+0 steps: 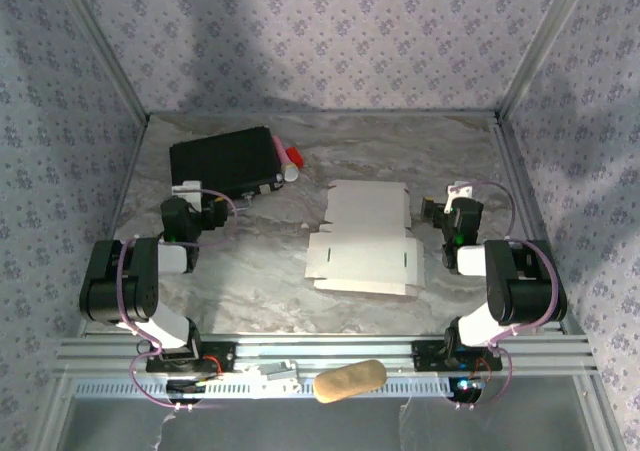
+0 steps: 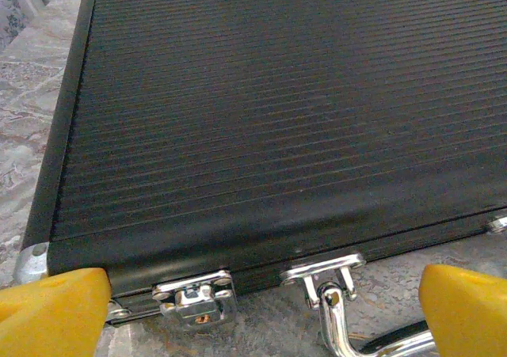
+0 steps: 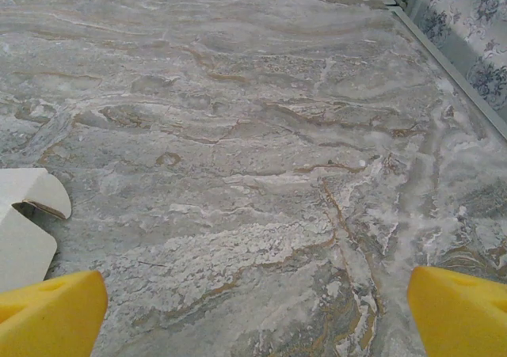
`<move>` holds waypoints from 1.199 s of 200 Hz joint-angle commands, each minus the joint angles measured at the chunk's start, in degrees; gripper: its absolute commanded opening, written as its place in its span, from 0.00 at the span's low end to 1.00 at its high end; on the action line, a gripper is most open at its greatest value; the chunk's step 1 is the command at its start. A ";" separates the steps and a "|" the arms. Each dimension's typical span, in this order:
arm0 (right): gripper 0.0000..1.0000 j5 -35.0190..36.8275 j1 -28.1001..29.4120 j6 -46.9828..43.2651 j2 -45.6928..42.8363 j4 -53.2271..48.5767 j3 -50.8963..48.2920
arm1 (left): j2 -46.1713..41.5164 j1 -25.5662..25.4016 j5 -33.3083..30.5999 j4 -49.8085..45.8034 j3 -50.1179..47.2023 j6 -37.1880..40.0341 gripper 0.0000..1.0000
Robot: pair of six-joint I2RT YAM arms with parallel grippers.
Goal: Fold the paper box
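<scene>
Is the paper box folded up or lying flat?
Spread flat, not folded. The paper box lies as an open die-cut sheet on the table, flaps out to the sides, slits showing.

**Mia:** Is it bright in there?

**Ben:** Soft light, from up high I think. The paper box [image 1: 365, 241] between the left pincer [image 1: 188, 187] and the right pincer [image 1: 458, 193] is pale, but its edges stand out clearly. The back wall [image 1: 320, 41], far past both pincers, has big dark shadows.

**Mia:** Is anything shiny?

**Ben:** Yes. Right in front of the left pincer the metal latch [image 2: 196, 298] glints. The black case [image 2: 261, 119] beyond it is dark, but its ridges look sharp.

**Mia:** What looks fuzzy?

**Ben:** That pincer's yellow fingers [image 2: 47, 313], down in the corners. The right pincer's fingers [image 3: 47, 313] are fuzzy too. The table [image 3: 261, 159] ahead of them is crisp. The view from above is a bit soft all over.
</scene>
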 commanded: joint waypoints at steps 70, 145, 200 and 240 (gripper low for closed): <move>0.99 0.73 0.07 0.47 -0.20 0.96 0.52 | -0.39 0.32 2.33 0.40 1.12 -0.41 1.00; 0.99 0.43 0.07 0.35 -3.43 -1.73 0.67 | -1.94 0.20 2.58 2.91 -0.99 -0.21 1.00; 0.99 10.29 6.89 -2.24 -21.24 -21.29 6.64 | -24.21 -4.89 -4.08 -16.55 2.07 1.66 1.00; 0.99 7.13 7.53 29.44 -34.02 -68.95 37.29 | -38.98 -14.23 -19.10 -54.75 24.46 -20.94 1.00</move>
